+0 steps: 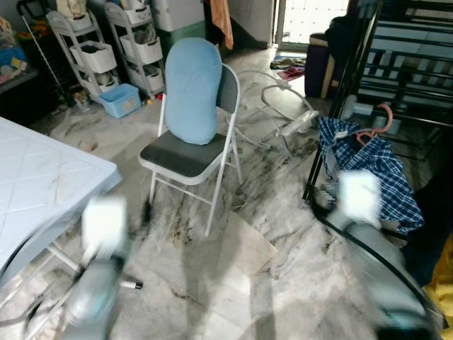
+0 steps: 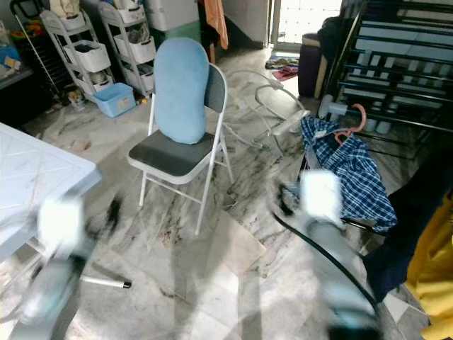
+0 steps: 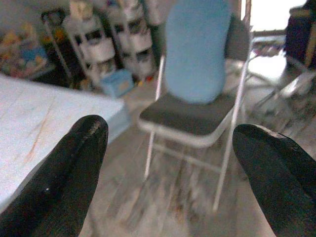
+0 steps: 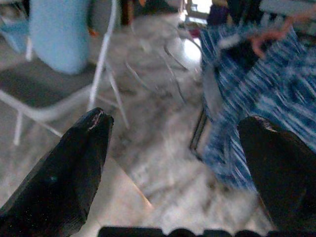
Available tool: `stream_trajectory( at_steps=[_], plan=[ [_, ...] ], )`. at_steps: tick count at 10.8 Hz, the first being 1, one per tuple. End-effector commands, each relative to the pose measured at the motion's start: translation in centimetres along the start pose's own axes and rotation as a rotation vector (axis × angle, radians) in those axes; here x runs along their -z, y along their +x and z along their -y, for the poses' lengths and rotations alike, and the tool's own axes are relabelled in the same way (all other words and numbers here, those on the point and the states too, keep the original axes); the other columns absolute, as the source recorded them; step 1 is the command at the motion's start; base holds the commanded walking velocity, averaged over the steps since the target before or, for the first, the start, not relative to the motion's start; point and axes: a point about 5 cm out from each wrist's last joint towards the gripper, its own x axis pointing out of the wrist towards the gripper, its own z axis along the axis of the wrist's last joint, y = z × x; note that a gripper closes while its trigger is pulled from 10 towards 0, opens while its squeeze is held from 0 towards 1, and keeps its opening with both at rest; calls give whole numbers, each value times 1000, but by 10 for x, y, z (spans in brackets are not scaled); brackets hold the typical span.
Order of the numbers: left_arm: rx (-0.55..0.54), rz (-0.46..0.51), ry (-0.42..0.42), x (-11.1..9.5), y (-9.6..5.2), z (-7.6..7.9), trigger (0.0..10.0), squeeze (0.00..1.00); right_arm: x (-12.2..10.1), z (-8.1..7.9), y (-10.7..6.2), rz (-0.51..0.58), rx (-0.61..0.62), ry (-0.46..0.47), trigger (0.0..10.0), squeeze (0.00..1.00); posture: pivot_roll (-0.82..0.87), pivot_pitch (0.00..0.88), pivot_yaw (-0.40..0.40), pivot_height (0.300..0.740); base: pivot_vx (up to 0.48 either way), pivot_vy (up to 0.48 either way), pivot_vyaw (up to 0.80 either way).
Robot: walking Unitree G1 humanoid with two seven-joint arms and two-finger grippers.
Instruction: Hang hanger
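Looking left: your left gripper (image 3: 168,163) spreads wide beside the white table (image 1: 42,184).
Centre: folding chair (image 1: 191,152) carrying a blue cushion (image 1: 192,88).
Right: your right gripper (image 4: 173,163) gapes wide, empty.
Hanger: the pink hanger's hook is free, plaid shirt (image 1: 368,173) draped on the dark rack.

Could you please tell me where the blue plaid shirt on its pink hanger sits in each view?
Left eye view: shirt at right, draped on the dark rack.
Right eye view: shirt right of centre.
Left wrist view: not in it.
Right wrist view: shirt at upper right, blurred.
Shared landmark: the folding chair with the blue cushion.
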Motion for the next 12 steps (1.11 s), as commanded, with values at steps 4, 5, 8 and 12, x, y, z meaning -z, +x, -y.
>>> stream_trajectory(
  at_steps=[4,5,8,12],
  plan=[
    [13,-3,7,-5,-19,2,10000,0,-2,2,-27,51,-8,29,10000,0,-69,70,65,740,0,0,0],
    [52,12,-35,-10,-12,10,10000,0,-4,-1,-24,30,7,51,10000,0,-74,77,68,740,0,0,0],
    [134,9,-91,-14,-1,23,10000,0,-6,-6,-25,18,6,72,10000,0,-96,83,73,740,0,190,-494],
    [150,-9,-84,-13,1,23,10000,0,-8,-11,-21,12,5,75,10000,0,-85,93,71,740,0,360,-744]
  ],
)
